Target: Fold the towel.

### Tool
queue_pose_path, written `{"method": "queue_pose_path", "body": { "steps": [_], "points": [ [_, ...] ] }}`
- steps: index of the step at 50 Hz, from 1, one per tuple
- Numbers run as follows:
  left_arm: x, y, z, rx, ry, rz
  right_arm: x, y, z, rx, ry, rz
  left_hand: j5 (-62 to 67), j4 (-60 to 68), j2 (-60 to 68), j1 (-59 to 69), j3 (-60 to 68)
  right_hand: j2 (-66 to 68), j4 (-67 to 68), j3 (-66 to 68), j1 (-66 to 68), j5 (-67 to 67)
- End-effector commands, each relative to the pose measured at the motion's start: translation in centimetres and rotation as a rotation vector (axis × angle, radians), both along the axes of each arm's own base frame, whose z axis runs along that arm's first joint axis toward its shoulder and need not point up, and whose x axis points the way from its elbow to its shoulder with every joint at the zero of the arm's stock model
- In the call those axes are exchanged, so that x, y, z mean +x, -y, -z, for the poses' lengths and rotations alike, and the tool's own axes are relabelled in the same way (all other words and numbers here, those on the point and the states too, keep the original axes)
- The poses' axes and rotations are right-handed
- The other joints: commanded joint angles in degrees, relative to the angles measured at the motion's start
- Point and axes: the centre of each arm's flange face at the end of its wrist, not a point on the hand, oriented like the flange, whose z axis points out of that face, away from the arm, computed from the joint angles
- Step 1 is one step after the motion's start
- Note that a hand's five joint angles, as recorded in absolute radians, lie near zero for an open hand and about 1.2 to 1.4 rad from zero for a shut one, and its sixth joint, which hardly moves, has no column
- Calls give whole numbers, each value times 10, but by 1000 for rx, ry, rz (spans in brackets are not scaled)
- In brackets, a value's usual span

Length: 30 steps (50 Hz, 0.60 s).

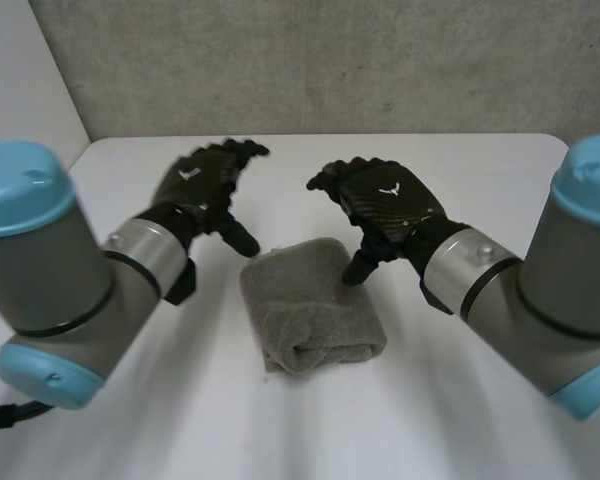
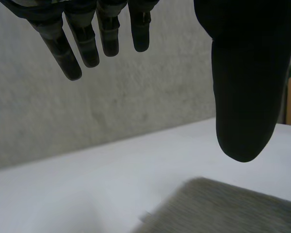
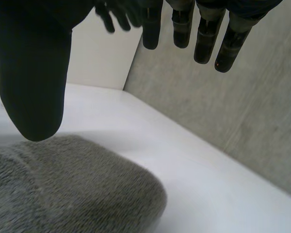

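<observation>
We see the folded grey terry towel (image 1: 313, 305) mid-frame on the white worktop (image 1: 460, 400), black left hand (image 1: 202, 185) and right hand (image 1: 385, 200) flanking it, fingers spread.

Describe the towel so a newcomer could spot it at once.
Start at the white table. Near its middle, between the left hand and the right hand, lies the towel. It is the only soft thing there: grey, fuzzy, folded into a thick bundle.

Grey arms (image 1: 60, 270), light-blue caps (image 1: 20, 185), black hands (image 1: 195, 182) (image 1: 388, 198)
</observation>
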Motion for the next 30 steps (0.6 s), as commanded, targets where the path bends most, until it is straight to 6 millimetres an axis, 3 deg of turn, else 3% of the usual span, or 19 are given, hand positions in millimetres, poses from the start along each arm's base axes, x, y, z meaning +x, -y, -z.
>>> {"method": "queue_pose_path", "body": {
  "steps": [1, 12, 19, 30],
  "points": [
    [-31, -14, 43, 123, 67, -35, 0, 22, 33, 176, -75, -10, 26, 27, 27, 27, 27, -27, -31, -19, -19, -34],
    [-31, -17, 97, 190, 192, -150, 10, 30, 87, 230, -210, -55, 18, 18, 19, 19, 19, -27, -31, -19, -19, -34],
    [-28, -22, 110, 188, 258, -144, 10, 29, 101, 139, -333, -93, 9, 10, 10, 10, 10, -27, -31, -19, -19, -34],
    [-35, -31, 119, 112, 344, -82, 11, 28, 103, 110, -376, -50, 9, 10, 10, 10, 10, -27, -31, -19, -19, -34]
  ]
}}
